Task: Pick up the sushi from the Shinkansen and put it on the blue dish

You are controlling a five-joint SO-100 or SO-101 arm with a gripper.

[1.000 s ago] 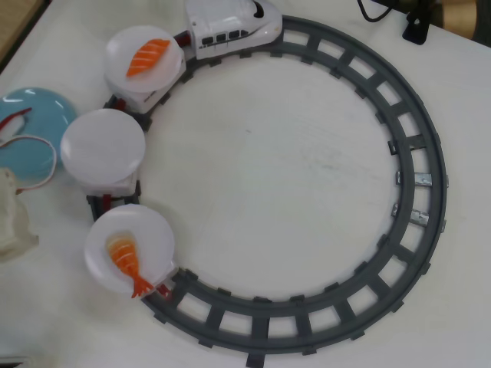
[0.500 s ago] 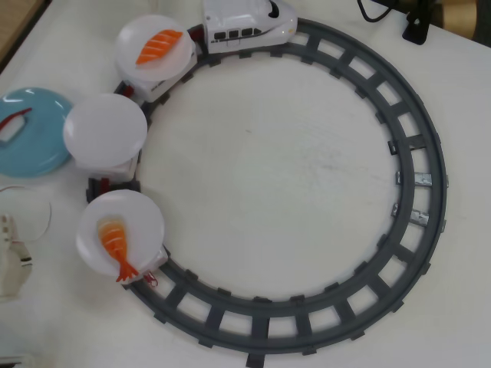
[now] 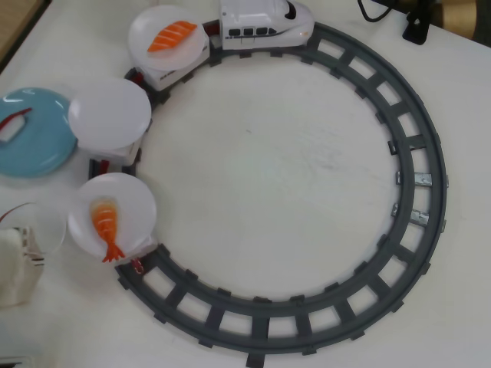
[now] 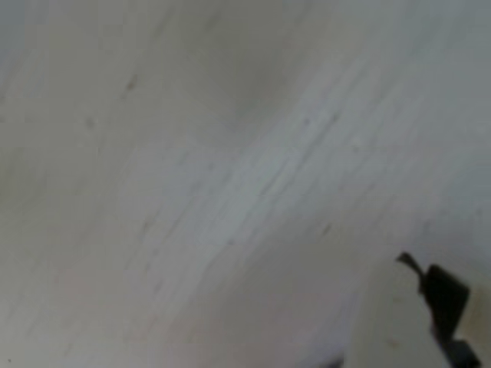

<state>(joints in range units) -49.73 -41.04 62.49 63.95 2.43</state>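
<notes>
The white Shinkansen (image 3: 265, 21) stands on the grey ring track at the top of the overhead view. It pulls three cars topped by white plates. The plate behind it carries an orange salmon piece (image 3: 172, 35), the middle plate (image 3: 110, 113) is bare, and the last carries an orange shrimp piece (image 3: 107, 222). The blue dish (image 3: 38, 149) lies at the left edge. A small white block with a dark red edge, the sushi (image 3: 14, 126), rests on it. The wrist view shows only blurred white table and a dark bit of my gripper (image 4: 443, 303) at the lower right. The jaws do not show.
The grey track (image 3: 414, 199) rings the table's middle. A clear round dish (image 3: 37, 224) and part of my white arm are at the lower left. A black cable and mount (image 3: 414, 19) are at the top right.
</notes>
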